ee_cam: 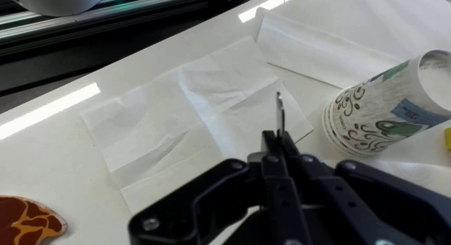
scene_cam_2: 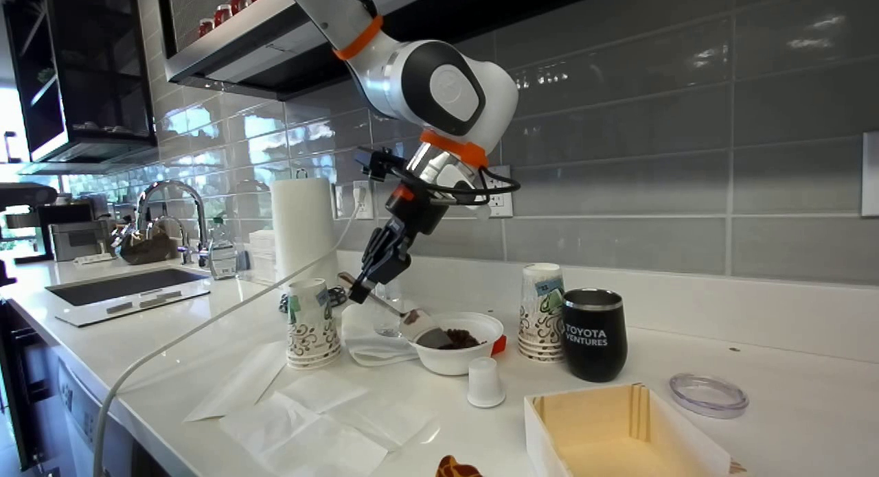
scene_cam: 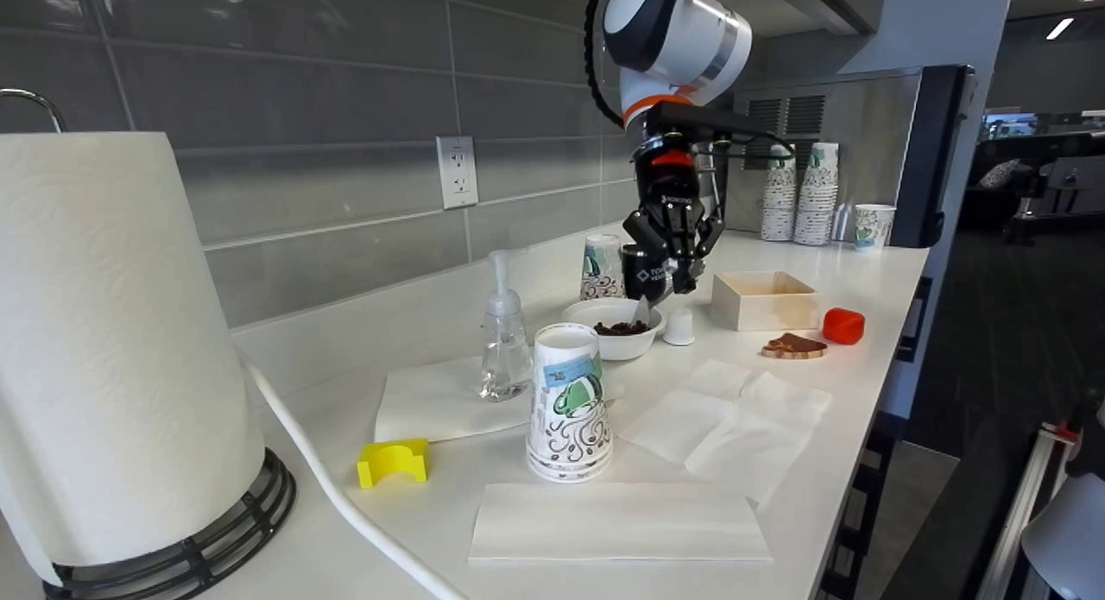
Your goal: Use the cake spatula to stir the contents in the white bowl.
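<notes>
The small white bowl [scene_cam: 626, 348] [scene_cam_2: 446, 364] stands on the counter with a dark reddish-brown mass, the contents [scene_cam: 617, 329] [scene_cam_2: 461, 338], inside. My gripper [scene_cam: 685, 276] [scene_cam_2: 364, 290] [ee_cam: 279, 137] is shut on the cake spatula [scene_cam_2: 417, 324], near its handle, above and beside the bowl. The spatula slants down into the bowl; its blade [scene_cam: 641, 312] reaches over the rim to the edge of the contents, and its lower end is partly hidden. In the wrist view only the spatula's thin handle end [ee_cam: 280, 114] shows between the fingertips; bowl and blade are out of view there.
A printed cup stack [scene_cam: 570, 410] and soap bottle [scene_cam: 505, 350] stand near the bowl. A small white cup [scene_cam_2: 485, 382], another cup stack [scene_cam_2: 541, 312] and a black tumbler [scene_cam_2: 594, 336] stand close by. A wooden box [scene_cam: 764, 302], toy steak [ee_cam: 30, 222] and napkins [ee_cam: 197, 107] lie around.
</notes>
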